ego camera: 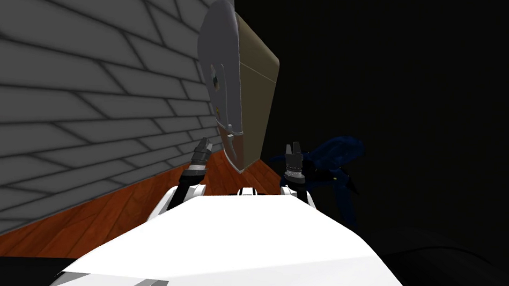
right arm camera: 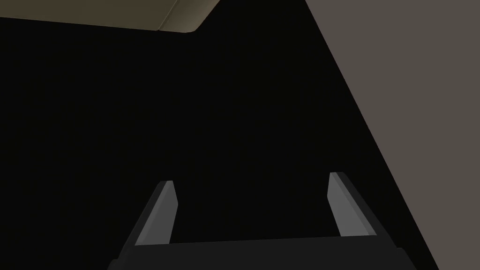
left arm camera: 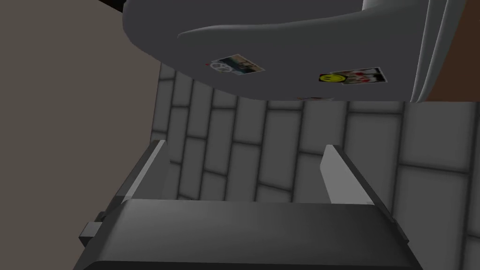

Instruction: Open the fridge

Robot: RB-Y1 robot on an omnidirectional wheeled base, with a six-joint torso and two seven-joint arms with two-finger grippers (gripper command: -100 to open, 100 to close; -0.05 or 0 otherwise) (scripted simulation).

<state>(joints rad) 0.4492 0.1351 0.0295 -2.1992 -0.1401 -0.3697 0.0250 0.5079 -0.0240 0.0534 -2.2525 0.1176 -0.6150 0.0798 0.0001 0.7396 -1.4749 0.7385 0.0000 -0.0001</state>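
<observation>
The fridge [ego camera: 250, 90] stands ahead of me against a grey brick wall, with a rounded grey door [ego camera: 221, 78] and a tan side panel. Small magnets dot the door [left arm camera: 281, 42], which curves above my left gripper's fingers in the left wrist view; one is a yellow smiley [left arm camera: 331, 78]. My left gripper [ego camera: 204, 146] is open and empty, low beside the door's bottom corner, not touching it. My right gripper [ego camera: 293, 149] is open too, held to the right of the fridge against a black area [right arm camera: 187, 117].
The grey brick wall [ego camera: 78, 99] runs along my left, close to the left arm. A red-brown wooden floor [ego camera: 111, 213] lies below. A dark blue chair-like shape [ego camera: 336, 158] sits just right of the right gripper. Beyond the fridge's right side is a black area.
</observation>
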